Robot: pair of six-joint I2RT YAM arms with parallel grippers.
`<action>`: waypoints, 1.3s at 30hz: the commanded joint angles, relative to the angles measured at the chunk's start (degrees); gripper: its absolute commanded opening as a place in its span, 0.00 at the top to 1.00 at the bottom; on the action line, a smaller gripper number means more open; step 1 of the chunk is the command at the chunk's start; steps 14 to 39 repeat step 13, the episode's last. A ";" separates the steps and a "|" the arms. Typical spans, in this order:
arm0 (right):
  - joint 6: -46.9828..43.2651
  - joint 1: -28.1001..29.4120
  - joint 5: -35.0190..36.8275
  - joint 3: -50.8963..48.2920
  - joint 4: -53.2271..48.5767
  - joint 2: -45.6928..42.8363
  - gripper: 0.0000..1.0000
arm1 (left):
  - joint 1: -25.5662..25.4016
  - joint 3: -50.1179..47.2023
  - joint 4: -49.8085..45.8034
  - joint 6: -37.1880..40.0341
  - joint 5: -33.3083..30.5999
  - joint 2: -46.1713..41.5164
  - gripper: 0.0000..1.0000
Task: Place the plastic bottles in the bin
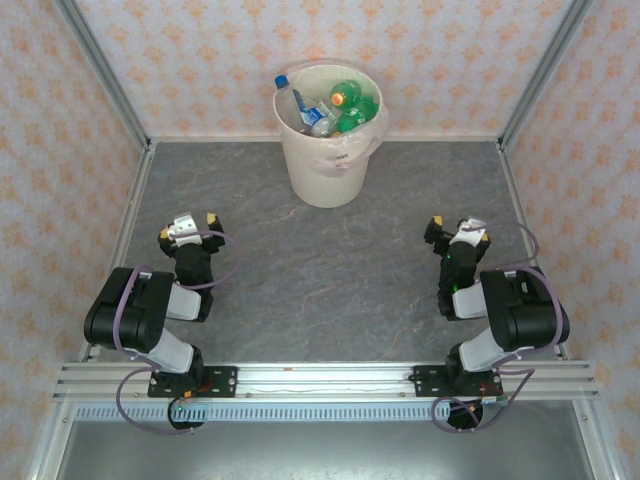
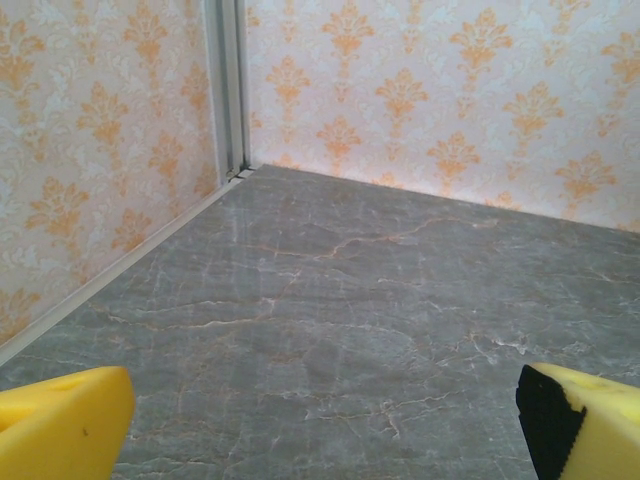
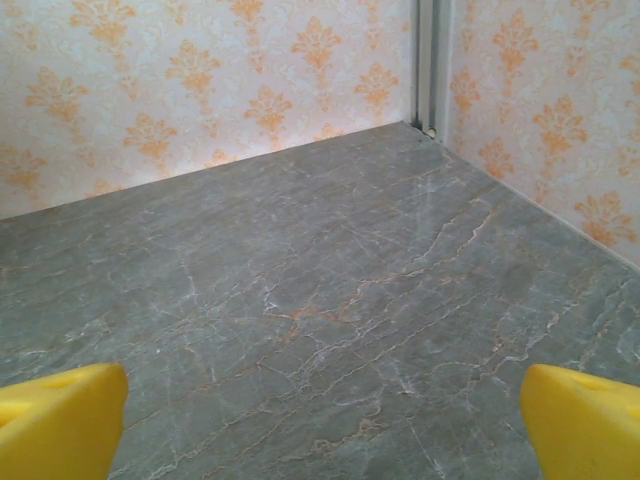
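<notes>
A: "While the left gripper (image 1: 188, 226) hung low over the grey counter (image 1: 320, 280) near its own base, its yellow fingers (image 2: 60, 420) stood wide apart with nothing between them. Where were the plastic bottles (image 1: 335, 108)?"

B: "Every one I could see lay inside the bin (image 1: 325, 175), at the far middle of the counter. There were green ones and clear ones, and a blue-capped bottle (image 1: 290, 92) poked above the rim on its left side. The right gripper (image 1: 458, 230) was likewise spread wide and empty, well apart from the bin."

A: "So what could have gone wrong from there?"

B: "Little, I judged. The heap reached the rim, so a knock from either arm could have tipped the blue-capped bottle back out. A careless sweep might also have snagged the thin bag liner (image 1: 345, 155) folded over the rim and pulled the bin over."
</notes>
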 commanded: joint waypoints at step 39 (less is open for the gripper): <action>0.66 -0.21 -1.26 0.69 1.84 -0.13 0.00 | -0.06 -0.19 2.75 0.46 3.28 0.26 0.00</action>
